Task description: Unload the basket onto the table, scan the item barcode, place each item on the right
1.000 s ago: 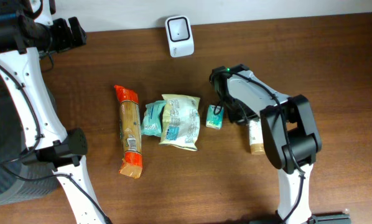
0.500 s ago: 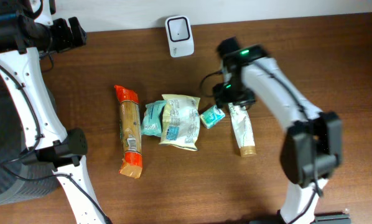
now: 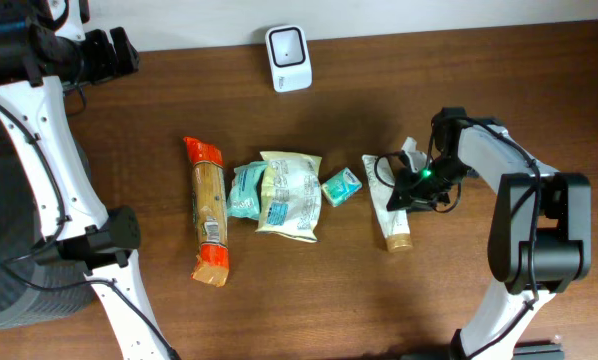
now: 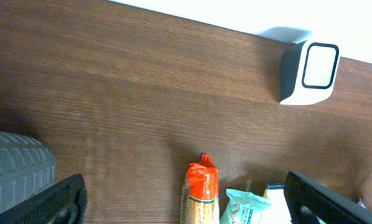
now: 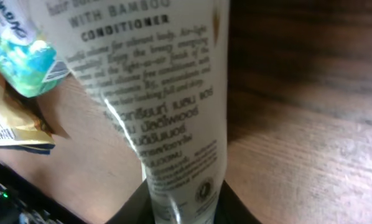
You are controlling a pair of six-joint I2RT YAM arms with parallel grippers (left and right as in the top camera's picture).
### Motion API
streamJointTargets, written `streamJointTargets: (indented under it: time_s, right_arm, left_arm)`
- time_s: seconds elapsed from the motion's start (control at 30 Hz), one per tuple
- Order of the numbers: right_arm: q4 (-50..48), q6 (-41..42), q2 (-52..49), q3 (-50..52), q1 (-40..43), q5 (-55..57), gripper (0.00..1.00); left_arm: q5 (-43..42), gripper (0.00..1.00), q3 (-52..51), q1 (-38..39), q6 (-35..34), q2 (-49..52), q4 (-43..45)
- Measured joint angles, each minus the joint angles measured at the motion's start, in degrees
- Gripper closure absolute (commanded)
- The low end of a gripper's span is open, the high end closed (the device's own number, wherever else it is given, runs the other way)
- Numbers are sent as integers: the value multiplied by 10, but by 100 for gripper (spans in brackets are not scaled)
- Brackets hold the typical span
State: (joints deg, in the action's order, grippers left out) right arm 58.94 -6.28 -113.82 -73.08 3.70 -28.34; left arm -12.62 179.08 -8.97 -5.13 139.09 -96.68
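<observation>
A white conditioner tube (image 3: 385, 213) with a tan cap lies on the brown table, right of the other items. My right gripper (image 3: 403, 186) comes in low from the right and is shut on it. In the right wrist view the tube (image 5: 155, 93) fills the frame, printed side up, and my right gripper (image 5: 181, 208) has a dark finger pressed against each side of it. The white barcode scanner (image 3: 288, 57) stands at the back edge; it also shows as the scanner (image 4: 310, 71) in the left wrist view. My left gripper (image 4: 192, 205) hangs open and empty, high over the back left.
Left of the tube lie a small teal box (image 3: 341, 186), a cream snack bag (image 3: 291, 195), a teal pouch (image 3: 244, 190) and a long pasta pack (image 3: 208, 210) with orange ends. A dark bin (image 3: 19, 250) sits beyond the table's left edge.
My right arm moved a little to the right, staying low and turning its gripper, and its jaws closed on the tube. The tube shifted left and the teal box turned. Left arm unmoved.
</observation>
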Motion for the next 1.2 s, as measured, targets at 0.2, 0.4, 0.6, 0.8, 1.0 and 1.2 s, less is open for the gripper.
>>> streamJointTargets:
  time_s: [0.2, 0.4, 0.6, 0.8, 1.0, 1.2]
  right_arm:
    - [56, 82, 5, -67, -26, 126, 96]
    - [47, 282, 16, -92, -210, 376, 46]
    - [36, 297, -16, -111, -235, 360, 23]
    - [51, 183, -15, -185, -112, 181, 1]
    - [-23, 93, -46, -118, -58, 18, 45]
    - [-48, 90, -64, -95, -45, -14, 96]
  left_arm:
    - [0, 1, 0, 0, 0, 0, 0]
    - [0, 1, 0, 0, 0, 0, 0]
    - [0, 1, 0, 0, 0, 0, 0]
    - [0, 1, 0, 0, 0, 0, 0]
    - [0, 1, 0, 0, 0, 0, 0]
    - [0, 1, 0, 0, 0, 0, 0]
